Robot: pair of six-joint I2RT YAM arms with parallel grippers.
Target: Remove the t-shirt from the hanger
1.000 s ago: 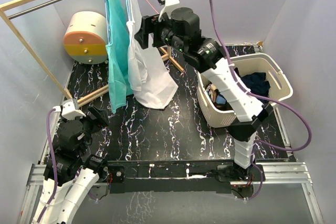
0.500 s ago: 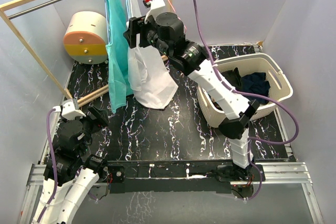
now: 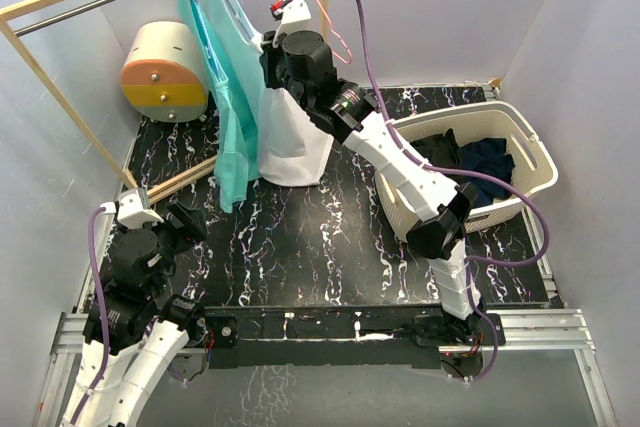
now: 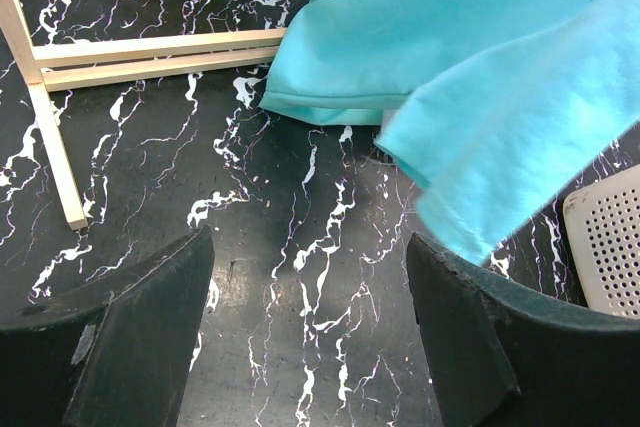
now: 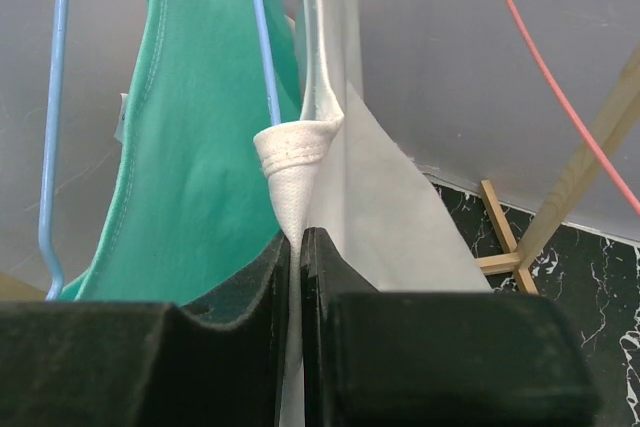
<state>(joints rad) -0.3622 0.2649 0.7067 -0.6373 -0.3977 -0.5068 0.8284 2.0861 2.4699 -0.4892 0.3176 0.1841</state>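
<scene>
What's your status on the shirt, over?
Right gripper shut on white t-shirt at the shoulder. Left gripper open, well above the table. Shirt hooked on blue hanger. Teal shirt hangs close alongside.

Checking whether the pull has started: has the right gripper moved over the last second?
Yes. The right gripper, shut on the white shirt, has shifted left in the top view, away from the basket.

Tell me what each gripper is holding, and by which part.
The right gripper pinches the white t-shirt just below its collar looped on the blue hanger. The left gripper holds nothing.
</scene>
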